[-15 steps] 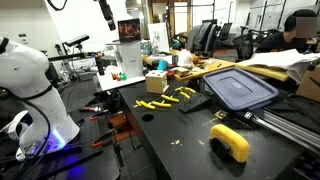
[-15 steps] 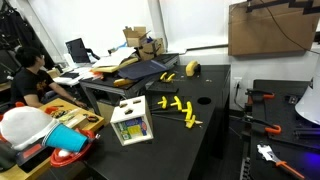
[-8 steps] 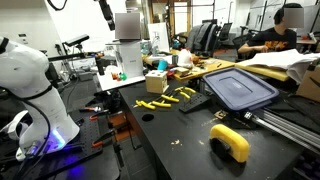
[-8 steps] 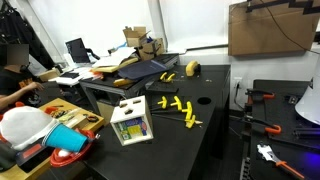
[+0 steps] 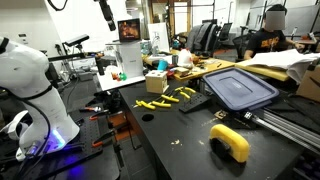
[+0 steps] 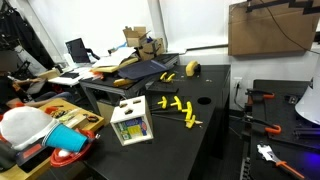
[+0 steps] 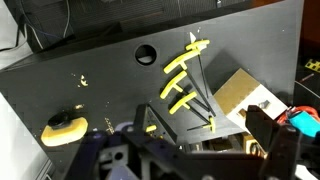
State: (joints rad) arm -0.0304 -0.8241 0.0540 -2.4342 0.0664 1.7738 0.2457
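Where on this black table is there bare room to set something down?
Bare black tabletop lies between the yellow plastic strips and the yellow curved tool. Crowded around the tan wooden box and blue-grey plastic lid.

in an exterior view, yellow pieces (image 5: 168, 97) lie scattered on the black table (image 5: 185, 145), just beside a small tan box (image 5: 156, 83). a dark lid (image 5: 240, 88) lies flat near them, and a yellow curved thing (image 5: 231, 142) sits closer to the camera, well apart.

I can read no text, label or number here; the monitor (image 5: 129, 31) and the box (image 6: 131, 122) are too blurred.
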